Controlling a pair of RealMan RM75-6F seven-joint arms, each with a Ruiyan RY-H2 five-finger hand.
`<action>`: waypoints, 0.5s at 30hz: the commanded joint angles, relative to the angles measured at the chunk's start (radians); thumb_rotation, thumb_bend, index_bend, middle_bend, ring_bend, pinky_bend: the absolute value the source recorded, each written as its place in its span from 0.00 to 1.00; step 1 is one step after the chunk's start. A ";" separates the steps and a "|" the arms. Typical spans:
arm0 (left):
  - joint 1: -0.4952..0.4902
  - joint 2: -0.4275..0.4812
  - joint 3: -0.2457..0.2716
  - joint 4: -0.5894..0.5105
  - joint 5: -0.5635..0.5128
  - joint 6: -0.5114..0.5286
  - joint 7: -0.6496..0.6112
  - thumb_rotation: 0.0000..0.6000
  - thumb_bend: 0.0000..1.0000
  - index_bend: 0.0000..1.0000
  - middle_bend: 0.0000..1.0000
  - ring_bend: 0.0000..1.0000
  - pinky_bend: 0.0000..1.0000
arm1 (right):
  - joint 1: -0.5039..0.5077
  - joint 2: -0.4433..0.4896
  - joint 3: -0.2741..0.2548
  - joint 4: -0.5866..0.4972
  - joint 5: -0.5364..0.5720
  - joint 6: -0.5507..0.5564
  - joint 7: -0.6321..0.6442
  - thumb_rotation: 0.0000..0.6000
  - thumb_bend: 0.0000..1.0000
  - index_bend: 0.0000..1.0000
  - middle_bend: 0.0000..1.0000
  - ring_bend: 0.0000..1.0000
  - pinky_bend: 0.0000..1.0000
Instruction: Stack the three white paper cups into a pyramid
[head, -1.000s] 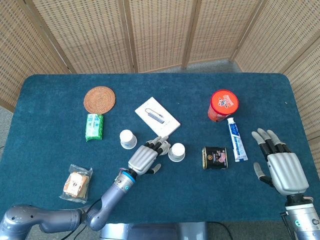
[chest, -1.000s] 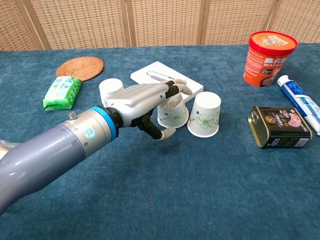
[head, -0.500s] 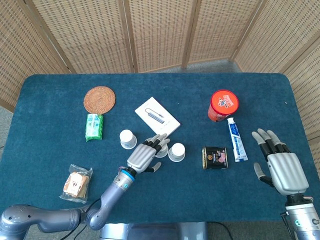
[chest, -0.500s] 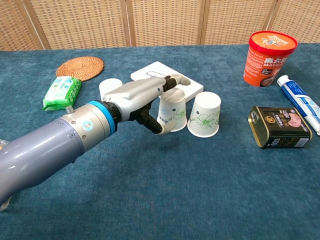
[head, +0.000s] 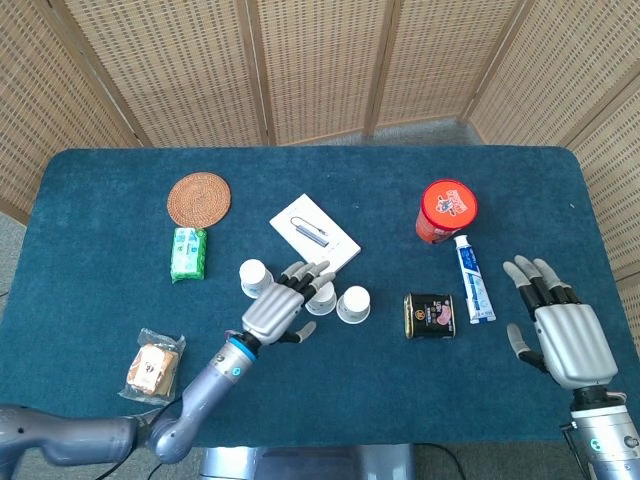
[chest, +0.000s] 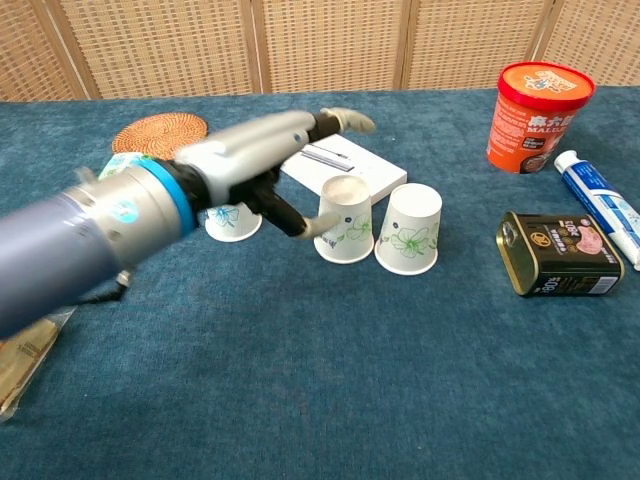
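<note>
Three white paper cups with flower prints stand upside down on the blue table. The left cup (head: 256, 276) (chest: 231, 221) is apart from the others and partly hidden by my left hand in the chest view. The middle cup (head: 320, 297) (chest: 345, 222) and the right cup (head: 353, 304) (chest: 410, 229) stand side by side, almost touching. My left hand (head: 276, 309) (chest: 262, 160) hovers just left of the middle cup with its fingers spread and holds nothing. My right hand (head: 555, 334) hovers open at the right edge, far from the cups.
A white box (head: 314, 236) lies just behind the cups. A tin can (head: 429, 315), a toothpaste tube (head: 471, 277) and a red tub (head: 447, 210) are to the right. A woven coaster (head: 199, 199), a green packet (head: 188, 253) and a snack bag (head: 153, 368) are to the left.
My left hand has let go of the middle cup, which now stands next to the right cup. The hand has opened and drawn back to the left. The right hand has not moved.
</note>
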 joint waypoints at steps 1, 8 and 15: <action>0.020 0.117 0.018 -0.113 0.005 0.005 0.038 1.00 0.44 0.00 0.00 0.00 0.00 | 0.004 0.000 0.002 0.005 0.005 -0.006 0.005 1.00 0.49 0.05 0.00 0.00 0.24; 0.021 0.368 0.051 -0.300 -0.064 -0.030 0.182 1.00 0.44 0.00 0.00 0.00 0.00 | 0.016 -0.004 0.011 0.033 0.029 -0.026 0.029 1.00 0.49 0.05 0.00 0.00 0.24; 0.018 0.522 0.092 -0.356 -0.156 -0.043 0.268 1.00 0.44 0.00 0.00 0.00 0.00 | 0.024 -0.011 0.017 0.059 0.042 -0.036 0.057 1.00 0.49 0.05 0.00 0.00 0.24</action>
